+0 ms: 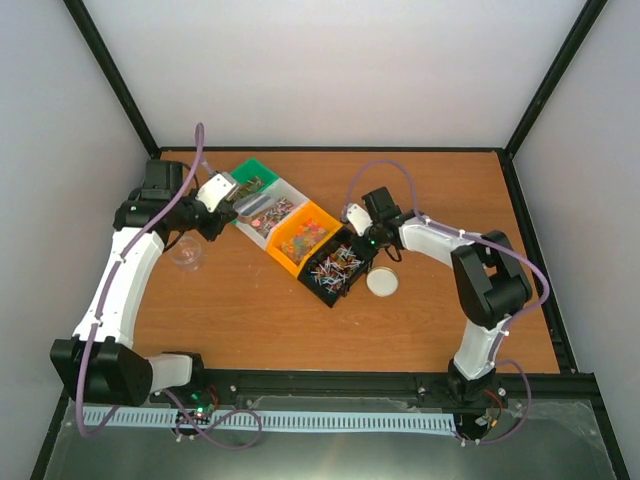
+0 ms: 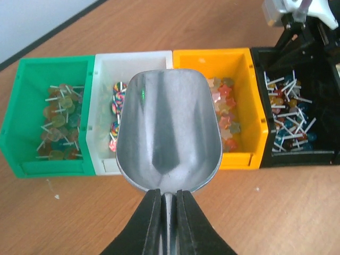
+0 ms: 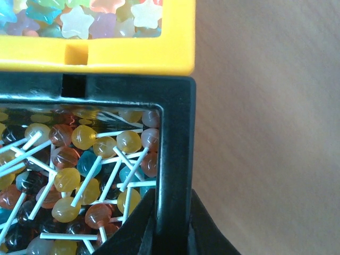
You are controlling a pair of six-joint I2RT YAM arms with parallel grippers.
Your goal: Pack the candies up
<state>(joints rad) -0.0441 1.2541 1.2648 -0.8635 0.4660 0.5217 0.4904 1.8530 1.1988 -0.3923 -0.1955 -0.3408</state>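
Seen from above, a wooden table (image 1: 300, 330) carries four small open bins touching side by side in a slanted row: a green bin (image 1: 256, 172), a white bin (image 1: 283, 196), an orange bin (image 1: 287, 252) and a black bin (image 1: 322, 290). The candies (image 1: 335, 265) lie inside these bins. The left gripper (image 1: 215, 192) sits at the green and white end, and the right gripper (image 1: 355, 225) is at the far edge of the black bin. Only this view shows a white round disc (image 1: 382, 283) on the table just beside the black bin, and a small clear cup (image 1: 187, 252) near the left arm. The left wrist camera adds what the overhead view is too small to show. The left gripper (image 2: 169, 194) is clamped on the thin handle of a metal scoop (image 2: 169, 133), whose bowl is bare shiny metal held in front of the white bin (image 2: 103, 85). Behind it, round lollipops fill the green bin (image 2: 10, 133), swirled ones the white bin, pale star-shaped sweets the orange bin (image 2: 255, 101), and white-stick lollipops the black bin (image 2: 329, 156). The right wrist camera gives a close look at one corner of the black bin (image 3: 178, 106). The right gripper (image 3: 172, 197) straddles its wall, one finger inside and one outside, both pressed against the plastic. Yellow, red and blue lollipops (image 3: 79, 159) are heaped right up to that wall, with the orange bin (image 3: 106, 50) touching it beyond.
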